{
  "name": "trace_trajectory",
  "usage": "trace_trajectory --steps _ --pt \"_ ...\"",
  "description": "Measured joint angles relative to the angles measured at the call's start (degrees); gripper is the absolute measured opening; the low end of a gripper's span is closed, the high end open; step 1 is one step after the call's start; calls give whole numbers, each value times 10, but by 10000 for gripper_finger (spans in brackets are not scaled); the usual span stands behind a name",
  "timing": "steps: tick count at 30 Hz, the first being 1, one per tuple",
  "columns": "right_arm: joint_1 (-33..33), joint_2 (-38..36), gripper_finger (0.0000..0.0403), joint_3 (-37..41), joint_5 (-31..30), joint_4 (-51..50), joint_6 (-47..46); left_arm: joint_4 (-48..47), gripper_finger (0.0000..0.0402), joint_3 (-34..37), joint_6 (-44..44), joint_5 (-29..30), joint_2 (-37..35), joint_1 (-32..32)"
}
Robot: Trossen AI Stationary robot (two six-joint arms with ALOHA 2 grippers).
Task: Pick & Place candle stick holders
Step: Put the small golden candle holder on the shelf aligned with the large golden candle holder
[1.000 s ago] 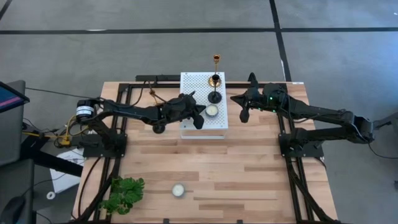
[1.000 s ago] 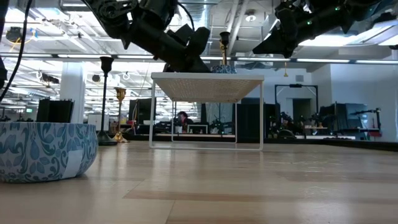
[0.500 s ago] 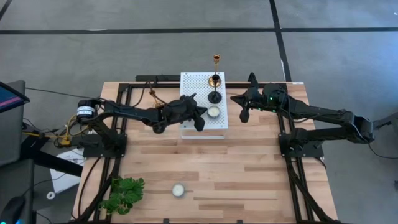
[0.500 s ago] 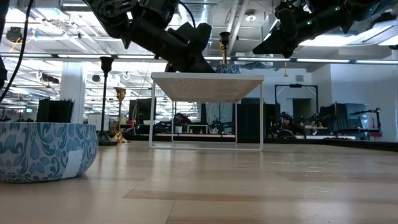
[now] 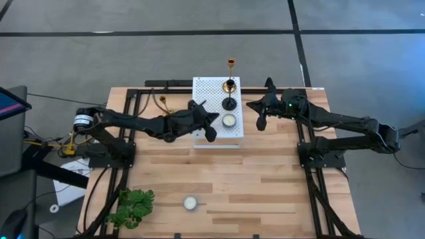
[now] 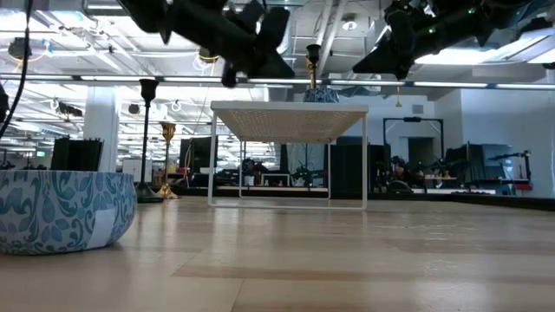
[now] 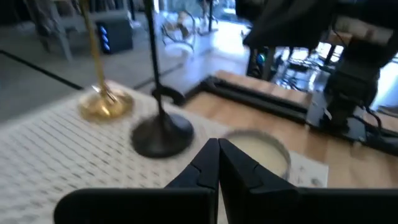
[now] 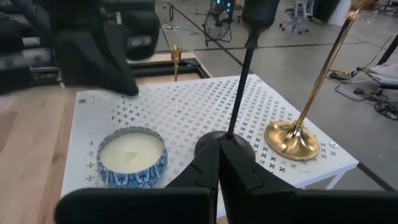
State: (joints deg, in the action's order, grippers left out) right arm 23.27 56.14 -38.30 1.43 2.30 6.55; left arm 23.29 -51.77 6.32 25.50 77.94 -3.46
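White perforated stand (image 5: 207, 136) at table's far middle carries gold holder (image 5: 230, 84), black holder (image 5: 229, 103), tin candle (image 5: 228, 120). Left gripper (image 5: 211, 127) clenched, empty, above stand's left part. Right gripper (image 5: 255, 114) clenched, empty, just right of stand.

I see a white stand (image 6: 289, 117) on the wood floor. A gold candle stick (image 6: 313, 65) sits on top of it. A blue bowl (image 6: 61, 208) sits well apart from it
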Motion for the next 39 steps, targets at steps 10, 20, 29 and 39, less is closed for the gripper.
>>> trace_trajectory --steps 10,20,29,39 --pt "0 -29 0 0 0 -1 -1 -102 3 0 -101 59 -171 64" --pt "0 -49 0 0 0 -2 -16 -249 3 0 -122 304 -299 184" --pt "0 -49 0 0 0 -2 -21 -299 3 0 -117 276 -369 235" --pt "0 -49 0 0 0 -2 -21 -496 3 0 80 104 -383 238"
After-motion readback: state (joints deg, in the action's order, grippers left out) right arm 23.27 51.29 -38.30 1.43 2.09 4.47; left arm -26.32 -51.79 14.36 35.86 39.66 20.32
